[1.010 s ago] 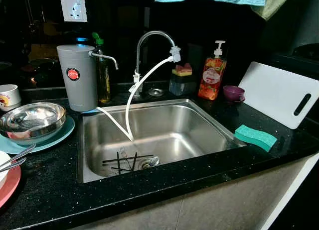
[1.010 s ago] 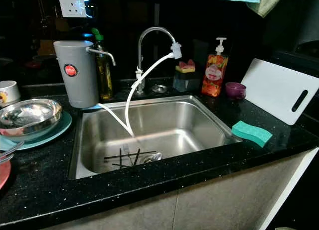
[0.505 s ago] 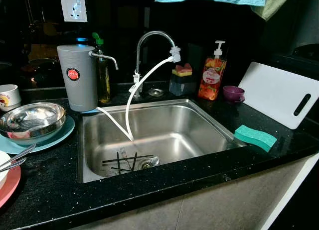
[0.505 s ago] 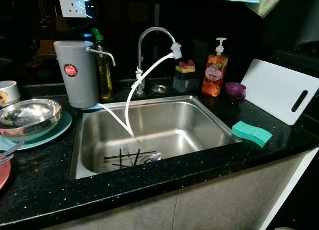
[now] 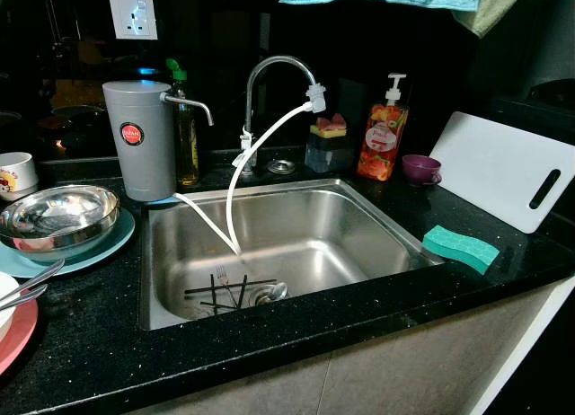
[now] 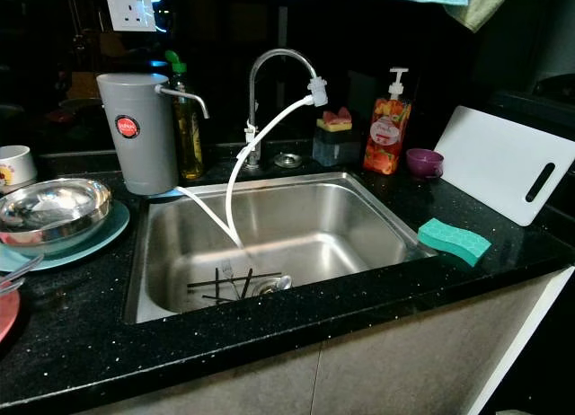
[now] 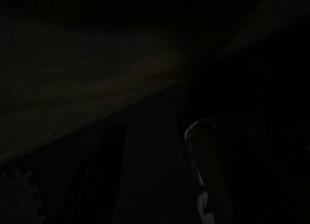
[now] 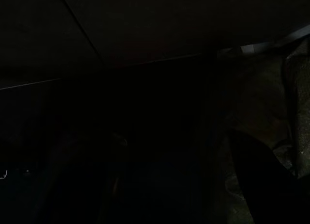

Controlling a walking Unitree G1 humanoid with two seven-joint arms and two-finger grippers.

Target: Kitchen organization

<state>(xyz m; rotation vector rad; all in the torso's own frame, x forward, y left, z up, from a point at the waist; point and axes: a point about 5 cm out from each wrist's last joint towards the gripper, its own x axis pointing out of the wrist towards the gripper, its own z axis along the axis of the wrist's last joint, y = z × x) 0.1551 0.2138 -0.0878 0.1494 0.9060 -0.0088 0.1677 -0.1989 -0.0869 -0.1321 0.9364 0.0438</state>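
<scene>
A steel sink [image 5: 359, 195] is set in the black counter [image 5: 90, 343] before me. At its bottom, by the drain, lie a fork and a spoon [image 5: 241, 293] among dark sticks. To the left a steel bowl [image 5: 56, 219] rests on a teal plate [image 5: 112, 240]. Cutlery handles [image 5: 27, 285] stick out over a pink plate [image 5: 20, 332] at the left edge. A green sponge [image 5: 460, 247] lies right of the sink. Both my arms hang idle, and their wrist views are almost black.
Along the back stand a grey water filter [image 5: 139, 138], an oil bottle [image 5: 185, 132], the faucet [image 5: 269, 74] with a white hose, a sponge holder [image 5: 325, 145], a soap dispenser [image 5: 382, 138] and a purple bowl [image 5: 420, 168]. A white cutting board [image 5: 503, 168] leans at the right; a white cup [image 5: 16, 172] sits far left.
</scene>
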